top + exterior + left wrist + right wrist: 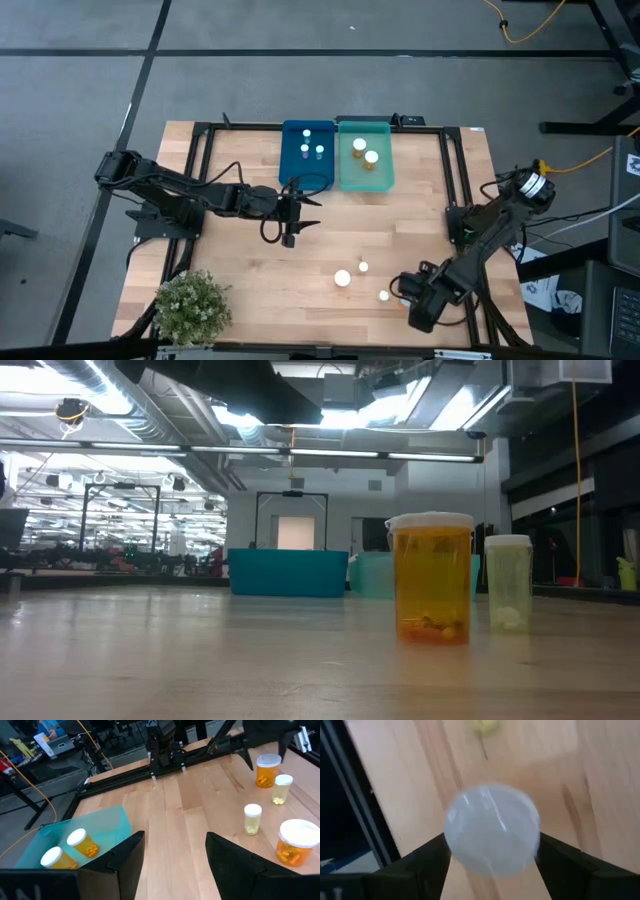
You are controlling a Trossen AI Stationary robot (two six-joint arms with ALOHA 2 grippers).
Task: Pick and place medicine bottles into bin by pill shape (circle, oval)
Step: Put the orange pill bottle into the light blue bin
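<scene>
Grey floor surrounds the wooden surface; behind it hang ceiling strip lights (bright) and exposed ducts.

The premises are presenting as a robotics laboratory or industrial test hall. A wooden desk is sitting on a black metal frame over grey flooring marked with dark lines. Yellow cabling is trailing across the floor. Exposed ductwork and strip lighting are running overhead, and further framed rigs are standing in the background. Two dark arms are occupying the desk, and a small potted plant is sitting at one corner.
</scene>
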